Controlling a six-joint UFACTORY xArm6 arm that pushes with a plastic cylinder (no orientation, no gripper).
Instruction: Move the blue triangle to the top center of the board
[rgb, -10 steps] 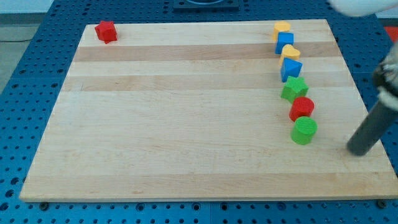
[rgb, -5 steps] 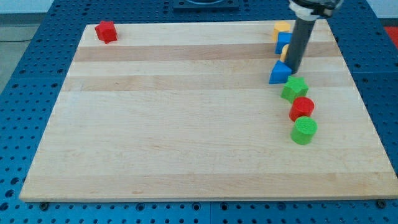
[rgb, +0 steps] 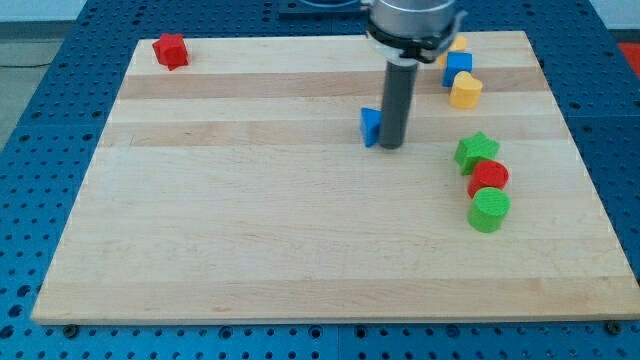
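Observation:
The blue triangle lies on the wooden board, a little right of the board's middle and in its upper half. My tip stands right against the triangle's right side, and the rod hides part of the block. The rod rises from there to the view's top.
A blue cube, a yellow block and another yellow block partly hidden behind the arm sit at the upper right. A green star, a red cylinder and a green cylinder line up at right. A red block sits top left.
My tip swept from the board's right edge up to the column of blocks, then left. The blue triangle slid leftward out of the column, with my tip against its right side.

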